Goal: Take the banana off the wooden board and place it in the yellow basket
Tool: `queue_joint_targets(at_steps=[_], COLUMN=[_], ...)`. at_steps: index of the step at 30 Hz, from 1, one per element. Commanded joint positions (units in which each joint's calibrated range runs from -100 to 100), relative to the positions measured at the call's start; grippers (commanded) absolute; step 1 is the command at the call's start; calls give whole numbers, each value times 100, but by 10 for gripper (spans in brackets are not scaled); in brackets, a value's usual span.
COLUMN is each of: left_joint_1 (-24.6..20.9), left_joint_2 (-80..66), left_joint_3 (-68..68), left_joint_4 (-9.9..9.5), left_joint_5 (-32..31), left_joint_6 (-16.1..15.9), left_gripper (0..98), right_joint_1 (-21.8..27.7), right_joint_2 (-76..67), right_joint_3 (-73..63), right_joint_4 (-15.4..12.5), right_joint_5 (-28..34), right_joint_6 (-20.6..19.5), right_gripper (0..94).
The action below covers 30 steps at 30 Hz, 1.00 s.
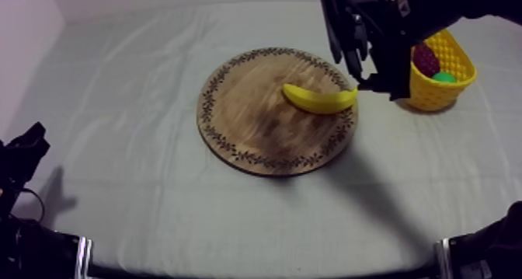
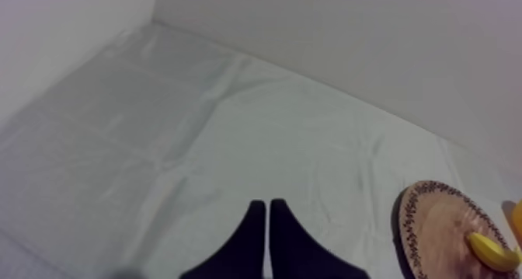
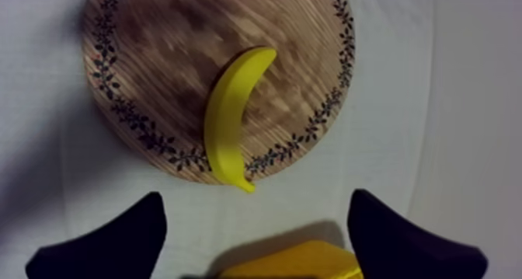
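Observation:
The yellow banana (image 1: 318, 100) lies on the right half of the round wooden board (image 1: 248, 119), and its right tip reaches past the patterned rim toward the yellow basket (image 1: 435, 92). My right gripper (image 1: 365, 72) hangs open above that tip, between board and basket. From the right wrist, the banana (image 3: 229, 119) lies on the board (image 3: 155, 57) beyond the spread fingers (image 3: 124, 235), with nothing between them and the basket's rim (image 3: 295, 263) close under them. My left gripper (image 2: 267, 220) is shut on nothing over bare cloth, far from the board (image 2: 431, 220) and banana (image 2: 489, 251).
The basket holds a dark red toy fruit (image 1: 425, 58) and a green one (image 1: 444, 77). My left arm (image 1: 23, 154) rests at the table's near left. Grey-white cloth stretches bare left of and in front of the board.

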Motion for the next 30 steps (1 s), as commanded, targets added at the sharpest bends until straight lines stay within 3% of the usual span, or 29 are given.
queue_joint_targets(at_steps=[1,22,30], left_joint_1=[0,0,0], left_joint_2=[0,0,0], left_joint_3=[0,0,0], left_joint_4=[-2,-2,-2], left_joint_5=[-4,-4,-4], left_joint_6=[1,1,1], left_gripper=[1,1,1], right_joint_1=[-1,-3,57], right_joint_2=[63,1900,2506], right_joint_3=[-7,-496,-744], right_joint_4=[6,230,153], right_joint_5=[-37,-611,-730], right_joint_6=[-24,-550,-580], right_gripper=[893,874,873])
